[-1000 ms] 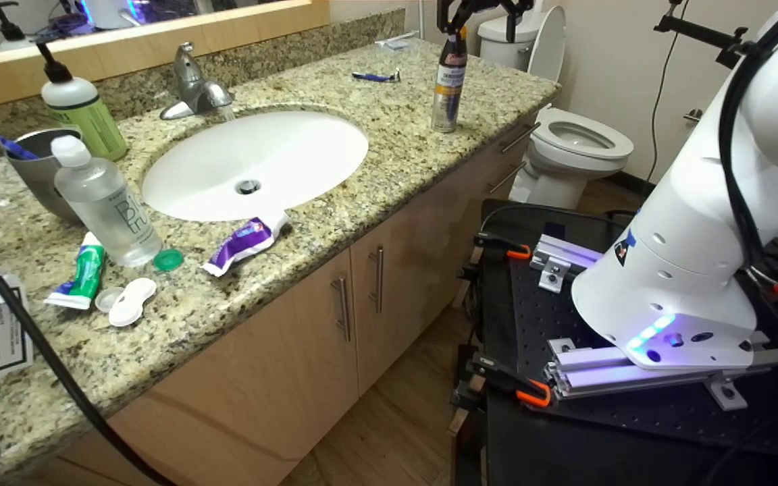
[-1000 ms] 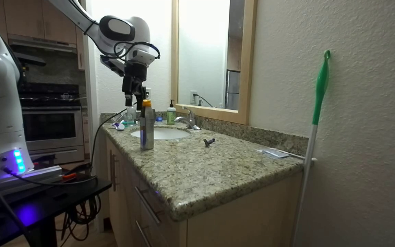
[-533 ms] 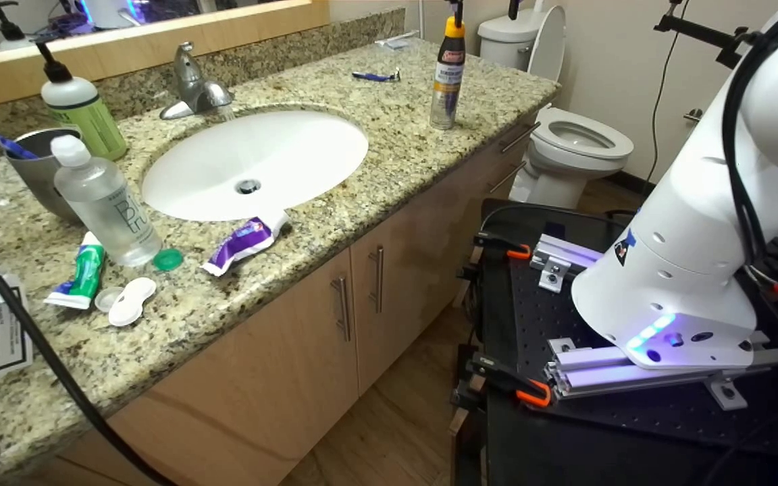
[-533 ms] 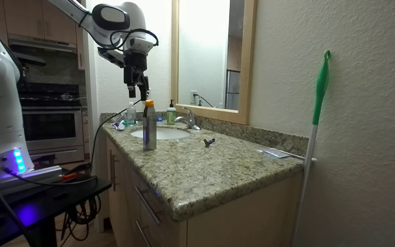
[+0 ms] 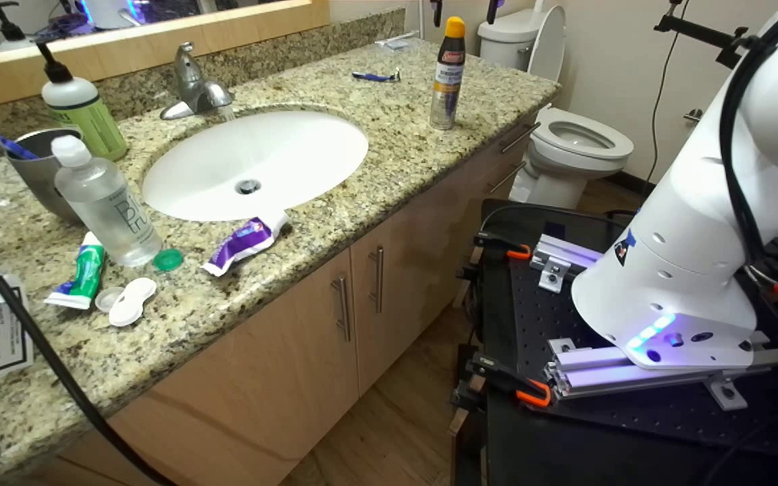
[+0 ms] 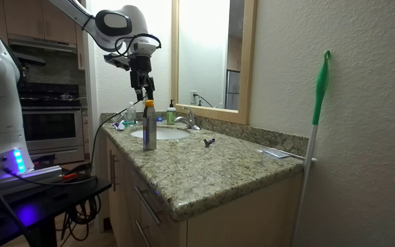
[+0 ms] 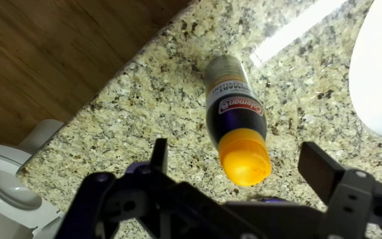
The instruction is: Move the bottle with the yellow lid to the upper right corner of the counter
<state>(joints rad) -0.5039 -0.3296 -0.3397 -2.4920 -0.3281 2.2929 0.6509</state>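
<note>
Yellow lid (image 7: 244,159) uppermost, the bottle (image 5: 448,75) stands upright on the counter (image 5: 399,143) beside the sink (image 5: 254,162), just below my wide-spread, empty gripper (image 6: 145,96). From the wrist, the lid shows between the fingers (image 7: 320,172); I'd centre, then lower along its length.

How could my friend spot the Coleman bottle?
On the speckled counter, find the white sink. Toward the toilet, near the front edge, the Coleman bottle stands upright. Its yellow lid sets it apart from the clear bottle and the green pump bottle.
</note>
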